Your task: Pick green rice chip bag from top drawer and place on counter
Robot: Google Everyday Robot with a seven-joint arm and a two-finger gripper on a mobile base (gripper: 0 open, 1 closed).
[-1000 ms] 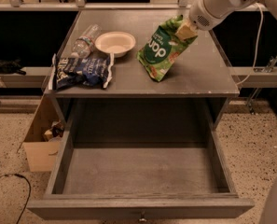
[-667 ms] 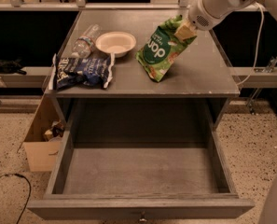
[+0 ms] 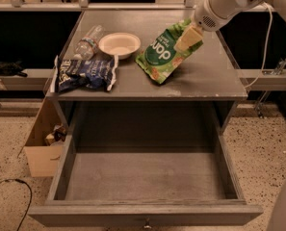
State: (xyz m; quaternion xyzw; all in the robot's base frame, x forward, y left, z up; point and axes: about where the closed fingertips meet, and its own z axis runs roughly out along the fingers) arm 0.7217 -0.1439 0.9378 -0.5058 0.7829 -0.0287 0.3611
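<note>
The green rice chip bag (image 3: 162, 56) lies tilted on the counter (image 3: 205, 76), right of centre, with its lower end resting on the surface. My gripper (image 3: 188, 37) comes in from the upper right and is open at the bag's upper right corner. The top drawer (image 3: 147, 177) is pulled fully out below the counter's front edge. Its flat grey bottom is bare, and a small knob (image 3: 146, 223) shows at the front.
A dark blue and white snack bag (image 3: 84, 75) lies at the counter's front left. Behind it stand a white bowl (image 3: 119, 44) and a clear plastic bottle (image 3: 88, 41) on its side. A cardboard box (image 3: 42, 146) stands on the floor at the left.
My gripper has opened at the bag's top corner, and the bag leans a little lower on the counter. Nothing else has moved.
</note>
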